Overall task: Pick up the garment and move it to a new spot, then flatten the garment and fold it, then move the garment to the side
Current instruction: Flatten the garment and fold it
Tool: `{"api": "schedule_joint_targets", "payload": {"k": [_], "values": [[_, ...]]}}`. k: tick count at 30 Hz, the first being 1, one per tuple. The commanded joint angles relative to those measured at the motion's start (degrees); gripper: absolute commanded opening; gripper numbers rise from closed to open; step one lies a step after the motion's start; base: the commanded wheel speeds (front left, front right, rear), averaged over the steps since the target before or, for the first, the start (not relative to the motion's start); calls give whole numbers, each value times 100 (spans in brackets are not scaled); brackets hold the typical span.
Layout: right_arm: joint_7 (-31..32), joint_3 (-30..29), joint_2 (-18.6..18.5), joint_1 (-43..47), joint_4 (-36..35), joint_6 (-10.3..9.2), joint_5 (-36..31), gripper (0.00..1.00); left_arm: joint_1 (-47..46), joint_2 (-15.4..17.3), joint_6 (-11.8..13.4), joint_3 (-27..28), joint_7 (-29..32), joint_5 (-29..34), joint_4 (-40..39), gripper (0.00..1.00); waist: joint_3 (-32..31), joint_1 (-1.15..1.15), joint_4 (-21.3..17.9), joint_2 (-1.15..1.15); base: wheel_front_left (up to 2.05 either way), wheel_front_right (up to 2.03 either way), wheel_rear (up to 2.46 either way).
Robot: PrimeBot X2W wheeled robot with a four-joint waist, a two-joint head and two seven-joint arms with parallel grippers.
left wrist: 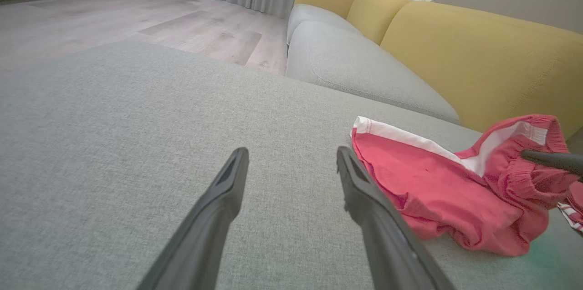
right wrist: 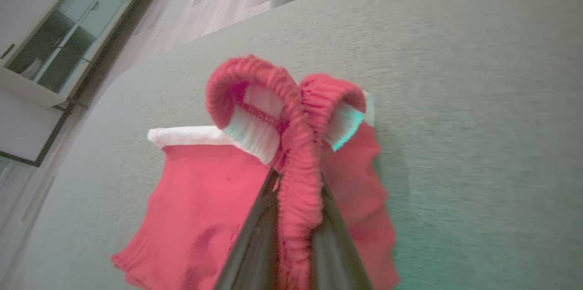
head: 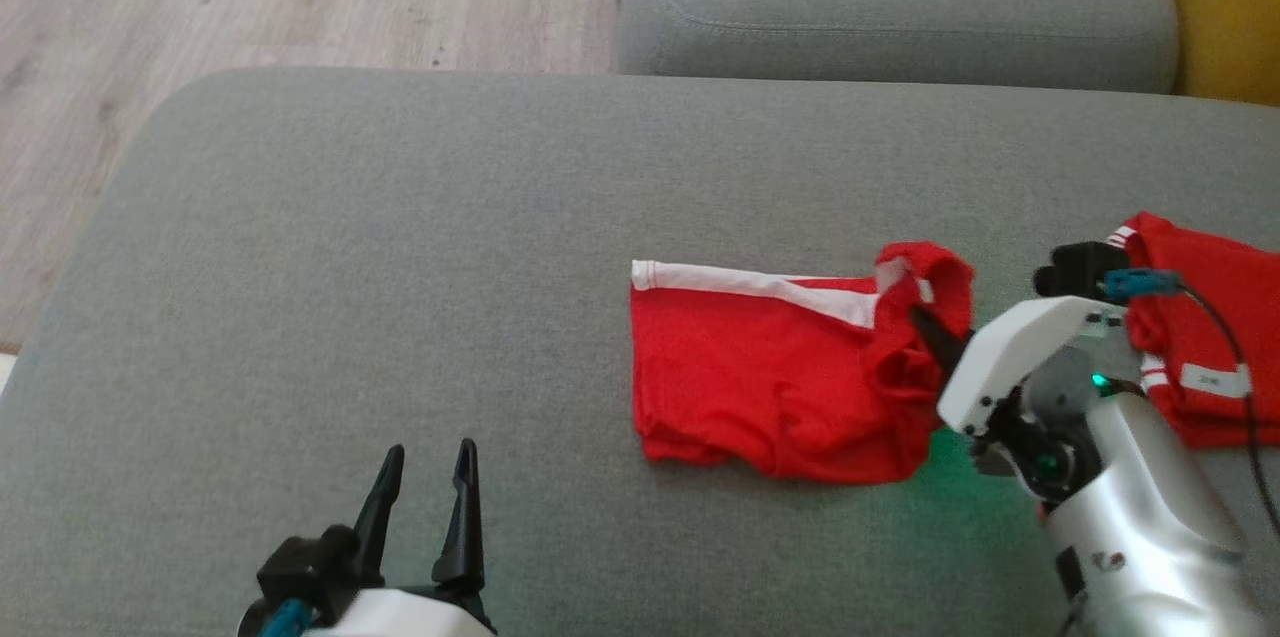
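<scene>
Garment waistband [right wrist: 296, 180] seemingly between right jaws

No legible text; white label [head: 1212, 380] on right arm's cable [head: 1205, 302] too blurred.

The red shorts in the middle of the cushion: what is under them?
Under the red shorts lies the grey cushion. The right pincer is shut on the waistband and holds it raised. Whether anything lies beneath the flat part is hidden.

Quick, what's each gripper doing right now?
Left gripper: open, holding nothing.
Right gripper: shut on the waistband of the red shorts.
</scene>
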Motion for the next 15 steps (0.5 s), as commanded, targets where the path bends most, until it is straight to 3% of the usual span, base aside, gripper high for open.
{"api": "schedule_joint_targets", "payload": {"k": [1,7,15], "values": [[58,114,116,-112,-337,20,60,0,-294,9,-1,144,-11,25,-136,100,14,0,56,0,0,0,0],[258,228,477,-186,-578,20,82,0,-369,-78,-46,129,-47,8,-71,100,86,0,275,0,0,0,0],[99,819,548,-427,-369,20,560,0,-475,-179,-126,146,-100,3,53,100,196,0,556,0,0,0,0]]}}
